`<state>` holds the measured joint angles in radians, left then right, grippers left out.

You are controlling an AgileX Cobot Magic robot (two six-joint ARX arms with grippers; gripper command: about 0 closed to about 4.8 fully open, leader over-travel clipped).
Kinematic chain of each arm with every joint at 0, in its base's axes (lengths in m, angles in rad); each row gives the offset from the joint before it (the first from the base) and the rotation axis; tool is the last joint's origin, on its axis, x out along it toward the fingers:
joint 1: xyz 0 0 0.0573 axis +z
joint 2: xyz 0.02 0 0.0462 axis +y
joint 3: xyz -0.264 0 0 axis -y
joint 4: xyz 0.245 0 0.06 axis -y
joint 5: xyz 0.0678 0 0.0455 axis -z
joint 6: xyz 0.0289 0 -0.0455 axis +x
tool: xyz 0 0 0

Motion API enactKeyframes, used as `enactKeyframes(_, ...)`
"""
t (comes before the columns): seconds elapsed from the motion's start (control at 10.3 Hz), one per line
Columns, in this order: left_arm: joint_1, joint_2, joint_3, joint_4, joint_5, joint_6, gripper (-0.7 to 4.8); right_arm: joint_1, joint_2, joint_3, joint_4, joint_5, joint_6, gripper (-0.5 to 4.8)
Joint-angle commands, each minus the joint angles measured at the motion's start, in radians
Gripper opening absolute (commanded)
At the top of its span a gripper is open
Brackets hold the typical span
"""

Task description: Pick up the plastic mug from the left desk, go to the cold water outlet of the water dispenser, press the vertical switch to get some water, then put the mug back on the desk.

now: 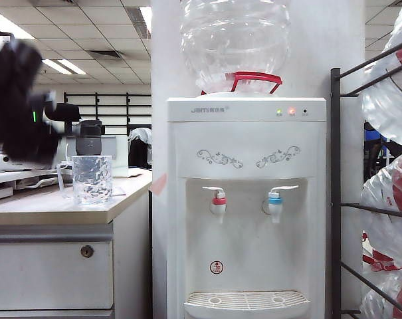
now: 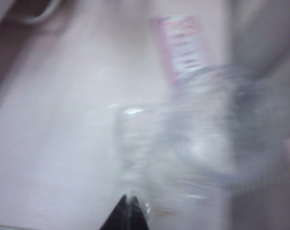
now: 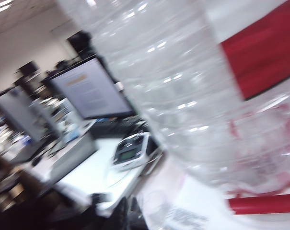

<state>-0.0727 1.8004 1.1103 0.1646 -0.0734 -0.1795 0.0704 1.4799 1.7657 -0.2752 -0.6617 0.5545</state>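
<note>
The plastic mug (image 1: 92, 179), clear and faceted, stands upright on the left desk (image 1: 48, 211) near its front edge. My left gripper (image 1: 21, 113) is a black motion-blurred mass up and to the left of the mug, apart from it. In the left wrist view its jaws (image 2: 130, 201) are pressed together with nothing between them, and the mug (image 2: 183, 143) is a blur beyond the tips. The water dispenser (image 1: 247, 133) stands right of the desk, its cold water outlet (image 1: 275, 203) blue-collared. My right gripper (image 3: 127, 211) shows only in its wrist view, fingers close together, holding nothing.
A smoky-grey bottle with a black lid (image 1: 89, 138) stands just behind the mug. The red-collared tap (image 1: 218, 199) sits left of the blue one, above the drip tray (image 1: 247, 300). A big clear bottle (image 1: 235, 40) tops the dispenser. A dark rack of spare bottles (image 1: 387, 100) fills the right edge.
</note>
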Motion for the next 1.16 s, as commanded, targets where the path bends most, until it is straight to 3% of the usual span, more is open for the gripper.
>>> enactKeyframes(0.1, -0.01, -0.22, 0.002, -0.071, 0.078, 0.006, -0.06, 0.013, -0.053, 0.008, -0.036, 0.131, -0.147, -0.05)
enactKeyframes(0.19, -0.014, -0.467, -0.009, -0.128, 0.102, 0.024, -0.06, 0.049, -0.137, 0.008, -0.185, 0.348, -0.244, -0.05)
enactKeyframes(0.29, -0.014, -0.674, -0.073, -0.133, 0.103, 0.023, -0.06, 0.097, -0.182, 0.005, -0.296, 0.467, -0.374, -0.05)
enactKeyframes(0.48, -0.014, -0.825, -0.154, -0.134, 0.101, 0.023, -0.06, 0.13, -0.211, -0.014, -0.36, 0.477, -0.426, -0.05)
enactKeyframes(0.58, -0.014, -0.982, -0.249, -0.151, 0.1, 0.023, -0.06, 0.154, -0.266, -0.097, -0.323, 0.499, -0.428, -0.06)
enactKeyframes(0.68, -0.014, -1.216, -0.407, -0.241, 0.065, -0.006, -0.06, 0.186, -0.416, -0.351, -0.141, 0.506, -0.428, -0.05)
enactKeyframes(0.77, -0.014, -1.276, -0.45, -0.253, 0.066, -0.003, -0.06, 0.186, -0.464, -0.426, -0.092, 0.505, -0.431, -0.05)
enactKeyframes(0.87, -0.014, -1.574, -0.669, -0.273, 0.076, 0.047, -0.06, 0.186, -0.684, -0.763, -0.034, 0.507, -0.366, -0.05)
enactKeyframes(0.97, -0.014, -1.67, -0.747, -0.303, 0.077, 0.048, -0.06, 0.186, -0.748, -0.862, -0.034, 0.509, -0.38, -0.05)
enactKeyframes(1.06, -0.014, -1.774, -0.813, -0.397, 0.077, -0.051, -0.05, 0.186, -0.869, -1.05, 0.125, 0.511, -0.473, -0.05)
enactKeyframes(1.16, -0.014, -1.798, -0.814, -0.453, 0.079, -0.09, -0.05, 0.185, -0.948, -1.165, 0.197, 0.554, -0.473, -0.05)
